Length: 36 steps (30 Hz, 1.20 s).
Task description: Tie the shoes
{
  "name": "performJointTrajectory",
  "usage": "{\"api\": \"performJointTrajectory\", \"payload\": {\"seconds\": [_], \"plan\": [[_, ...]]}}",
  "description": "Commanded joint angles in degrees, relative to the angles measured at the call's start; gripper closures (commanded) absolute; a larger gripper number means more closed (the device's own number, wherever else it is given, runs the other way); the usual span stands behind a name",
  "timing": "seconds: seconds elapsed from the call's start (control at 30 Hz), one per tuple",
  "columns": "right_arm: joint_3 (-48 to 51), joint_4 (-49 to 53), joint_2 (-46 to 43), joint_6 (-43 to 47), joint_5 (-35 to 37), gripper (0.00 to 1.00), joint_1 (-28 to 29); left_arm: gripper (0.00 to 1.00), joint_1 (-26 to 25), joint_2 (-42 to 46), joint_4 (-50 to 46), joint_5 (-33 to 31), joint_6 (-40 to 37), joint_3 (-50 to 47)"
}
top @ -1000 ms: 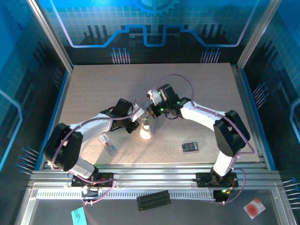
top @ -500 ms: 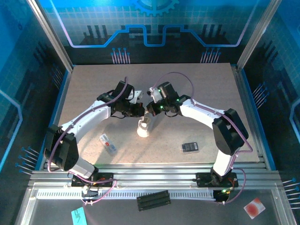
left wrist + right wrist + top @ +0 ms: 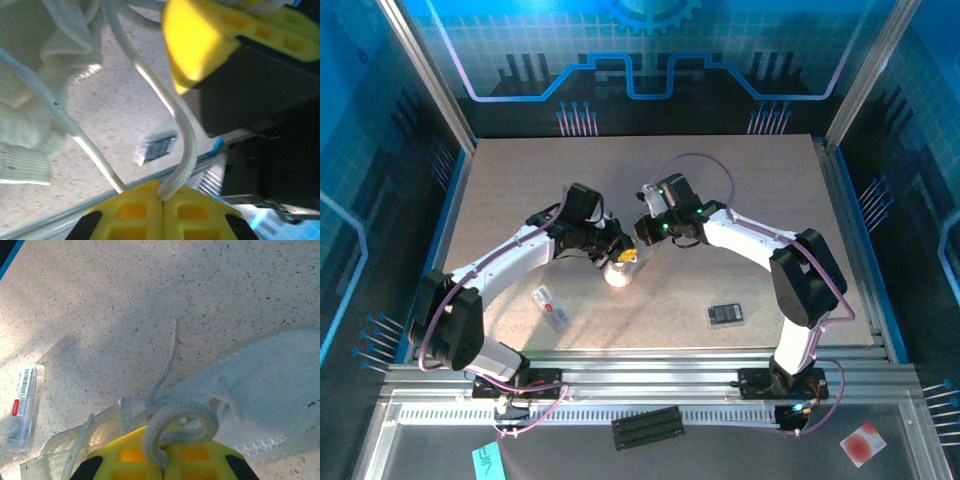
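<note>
The small white sneaker (image 3: 617,274) sits mid-table between both arms. My left gripper (image 3: 613,251) hovers just above it, and in the left wrist view this gripper (image 3: 162,199) is shut on a white lace (image 3: 186,150) that rises from between the yellow pads. The shoe's fabric (image 3: 30,100) hangs at that view's left. My right gripper (image 3: 643,237) is right beside it, its yellow finger (image 3: 200,45) close overhead. In the right wrist view the right gripper (image 3: 167,460) is shut on a curled lace loop (image 3: 186,416) above the sneaker (image 3: 272,390).
A small flat black rectangle (image 3: 725,313) lies to the right of the shoe, also seen as the black rectangle (image 3: 157,146) on the table. A small white tag (image 3: 551,305) lies to the left, and this tag (image 3: 22,405) rests on the speckled tabletop (image 3: 150,290).
My left gripper swung up beside the right gripper, over the shoe. The sneaker has shifted slightly to the left. The right gripper barely moved.
</note>
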State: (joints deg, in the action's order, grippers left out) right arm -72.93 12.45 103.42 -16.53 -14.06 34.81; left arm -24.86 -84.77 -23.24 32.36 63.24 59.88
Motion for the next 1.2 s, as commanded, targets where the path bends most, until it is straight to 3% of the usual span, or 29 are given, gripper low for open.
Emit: {"api": "performJointTrajectory", "payload": {"seconds": [0.0,0.2,0.33,0.43,0.53,0.67,0.8,0.87,1.0,1.17], "plan": [[-2.4,0.7,0.8,-0.3,-1.0,1.00,-0.6,1.00,1.0,2.0,4.8,5.5,9.0,-0.8],[-3.4,1.5,1.7,0.2,-1.5,1.00,-0.2,0.99,3.3,2.8,8.4,9.1,12.3,-0.5],[-4.1,1.9,2.4,0.3,-1.7,1.00,0.0,0.98,4.0,2.3,4.8,10.3,9.6,1.4],[-4.7,2.3,3.0,0.4,-1.6,1.00,0.0,0.99,4.1,2.6,14.6,12.2,16.3,-2.7],[-5.2,2.6,3.2,1.0,-1.4,1.00,0.0,0.98,4.1,2.6,15.4,12.9,16.7,-3.2],[-6.1,3.3,3.8,2.0,-1.6,1.00,0.0,0.96,4.3,2.4,23.5,15.0,21.6,-5.7],[-6.8,3.6,4.0,2.0,-1.7,1.00,0.0,0.89,4.4,1.3,3.6,10.8,5.6,0.7],[-6.9,3.5,3.9,1.9,-1.7,1.00,0.0,0.78,4.4,-0.2,-7.1,6.0,-3.2,4.4],[-7.2,3.9,3.9,1.9,-1.9,1.00,0.0,0.51,4.3,-1.7,-16.5,0.7,-18.5,9.1],[-7.2,3.5,3.9,1.8,-2.8,1.00,0.1,0.47,4.3,1.3,-20.3,-5.0,-35.7,12.8]]}}
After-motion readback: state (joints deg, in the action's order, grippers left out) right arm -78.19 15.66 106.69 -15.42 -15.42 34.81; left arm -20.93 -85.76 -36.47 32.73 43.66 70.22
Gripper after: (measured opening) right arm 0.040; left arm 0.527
